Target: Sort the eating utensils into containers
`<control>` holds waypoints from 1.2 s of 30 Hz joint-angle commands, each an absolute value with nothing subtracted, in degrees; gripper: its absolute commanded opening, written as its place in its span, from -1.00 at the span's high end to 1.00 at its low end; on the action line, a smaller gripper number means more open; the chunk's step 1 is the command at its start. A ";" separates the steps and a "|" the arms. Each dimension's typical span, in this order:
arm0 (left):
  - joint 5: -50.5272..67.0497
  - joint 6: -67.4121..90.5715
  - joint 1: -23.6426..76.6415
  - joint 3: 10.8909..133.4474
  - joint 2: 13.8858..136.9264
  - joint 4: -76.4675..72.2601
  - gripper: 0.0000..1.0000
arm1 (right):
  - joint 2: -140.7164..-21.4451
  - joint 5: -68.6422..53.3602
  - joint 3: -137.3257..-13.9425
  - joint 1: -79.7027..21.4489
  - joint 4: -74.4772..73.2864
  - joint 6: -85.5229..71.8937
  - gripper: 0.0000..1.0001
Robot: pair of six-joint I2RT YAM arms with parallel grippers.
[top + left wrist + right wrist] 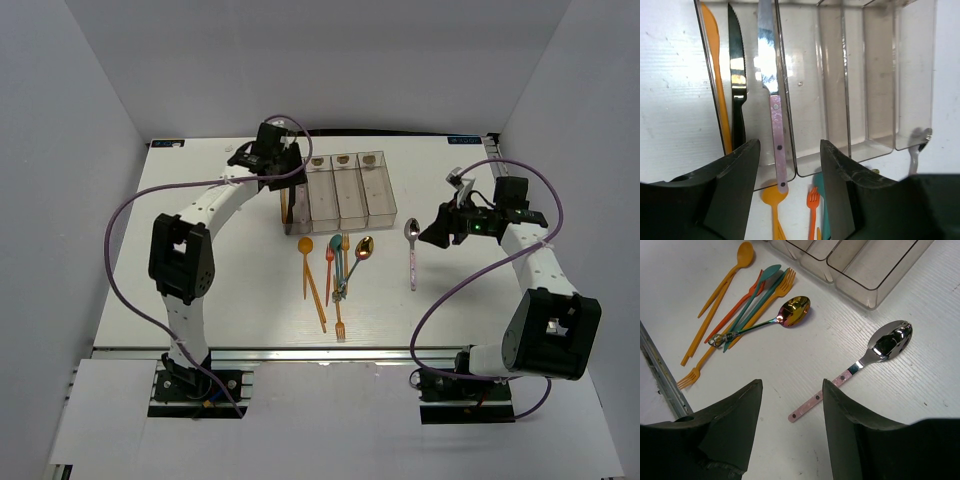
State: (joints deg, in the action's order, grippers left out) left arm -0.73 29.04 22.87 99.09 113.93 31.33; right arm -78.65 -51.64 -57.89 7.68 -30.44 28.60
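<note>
**Fig.** Left gripper (788,150), upper centre of the overhead view, is released, jaws apart, above the leftmost of four clear plastic rectangular containers (845,75). A pink-handled steel knife (776,125) lies inside beside a black knife (737,75) and an orange knife (715,65). Its handle appears to project past the end wall. Right gripper (792,387), released and empty, hovers over a pink-handled silver spoon (865,360) at centre right. Risk: a brushing finger could lever the knife out.

You lose the blade tip of the pink-handled steel knife (774,107) past the left wrist view's top edge; from above, the left arm (215,205) covers the far end of the leftmost clear plastic bin (298,212)
</note>
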 commanded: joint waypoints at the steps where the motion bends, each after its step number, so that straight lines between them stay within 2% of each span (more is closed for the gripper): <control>1: 3.07 27.16 21.53 99.58 111.18 31.11 -0.24 | -78.49 -50.71 -57.57 7.21 -29.79 27.60 -0.16; 9: 5.62 25.05 21.45 101.60 116.80 32.96 -0.04 | -78.13 -49.83 -57.04 7.12 -29.88 27.60 -0.16; 22: 6.24 24.79 21.62 102.92 120.41 33.92 -0.04 | -79.45 -49.75 -57.66 7.12 -29.27 26.98 -0.16; 29: 6.06 24.43 21.88 103.80 122.08 34.28 0.06 | -79.54 -49.75 -57.66 7.12 -29.09 26.89 -0.16; 36: 6.15 24.17 22.67 105.38 123.92 35.07 0.07 | -79.45 -49.66 -57.39 7.12 -28.92 26.89 -0.16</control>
State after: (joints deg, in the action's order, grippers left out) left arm 5.61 24.99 21.98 103.09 124.25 34.37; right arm -79.57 -49.39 -57.12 7.35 -29.98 27.38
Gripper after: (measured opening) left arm 0.470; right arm 0.580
